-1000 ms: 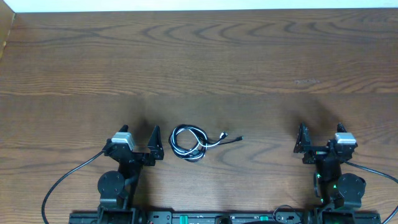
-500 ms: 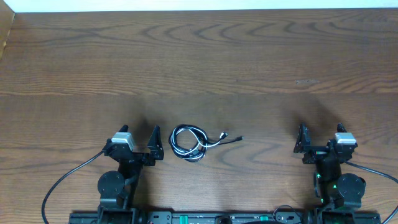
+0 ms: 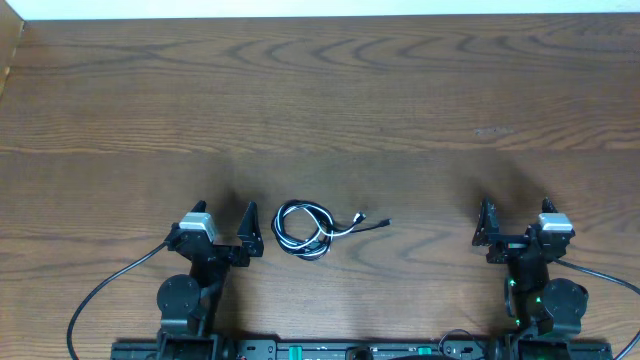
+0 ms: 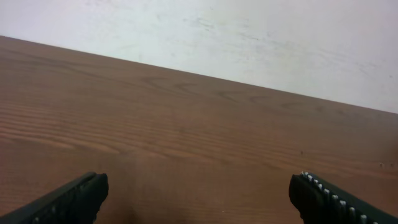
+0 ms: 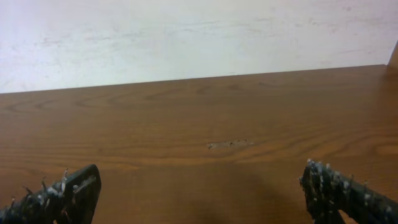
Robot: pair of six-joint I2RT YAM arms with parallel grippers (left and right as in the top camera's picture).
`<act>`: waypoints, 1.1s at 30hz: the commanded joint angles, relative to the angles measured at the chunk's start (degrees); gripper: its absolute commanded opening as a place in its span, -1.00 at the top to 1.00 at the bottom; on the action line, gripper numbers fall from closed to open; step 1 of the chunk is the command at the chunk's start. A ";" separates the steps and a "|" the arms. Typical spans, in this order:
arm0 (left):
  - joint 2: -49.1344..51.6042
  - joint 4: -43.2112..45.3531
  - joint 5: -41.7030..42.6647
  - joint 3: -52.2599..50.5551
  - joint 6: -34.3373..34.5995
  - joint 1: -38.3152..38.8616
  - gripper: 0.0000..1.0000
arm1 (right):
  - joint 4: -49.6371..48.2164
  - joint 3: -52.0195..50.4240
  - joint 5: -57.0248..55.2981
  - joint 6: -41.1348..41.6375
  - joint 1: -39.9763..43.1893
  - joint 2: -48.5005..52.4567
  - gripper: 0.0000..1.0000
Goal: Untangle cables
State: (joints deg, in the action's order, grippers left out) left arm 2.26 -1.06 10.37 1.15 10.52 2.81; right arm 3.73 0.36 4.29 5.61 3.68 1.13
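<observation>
The cables (image 3: 305,229) lie on the wooden table as one small coil of black and white loops, seen only in the overhead view. Loose plug ends (image 3: 372,221) trail to the right of the coil. My left gripper (image 3: 223,218) rests just left of the coil, open and apart from it. My right gripper (image 3: 517,216) stands far to the right, also open. In the left wrist view the left gripper (image 4: 199,186) has only bare wood between its fingers. The right gripper (image 5: 200,180) in the right wrist view is just as empty. Neither wrist view shows the cables.
A white wall (image 5: 186,31) runs along the table's far edge (image 3: 320,17). A small scuff (image 3: 493,131) marks the wood at the right. Thick black arm wires (image 3: 100,295) curve along the near edge by the arm bases. A brown box corner (image 3: 8,50) sits at the top left.
</observation>
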 commanded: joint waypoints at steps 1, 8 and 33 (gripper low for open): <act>0.09 -1.92 0.96 -0.92 0.09 0.22 -0.96 | 0.20 -0.04 0.57 -0.52 0.31 0.39 -0.99; -0.66 -1.92 0.96 -0.92 0.09 0.22 -0.95 | 0.20 -0.04 0.57 -0.52 0.31 0.39 -0.98; -2.19 -1.90 0.96 -0.92 0.09 1.77 -0.96 | 0.20 -0.04 0.57 -0.55 0.31 0.39 -0.98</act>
State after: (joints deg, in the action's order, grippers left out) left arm 0.73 -1.06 10.37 1.15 10.52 4.29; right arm 3.73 0.36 4.29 5.61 3.68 1.13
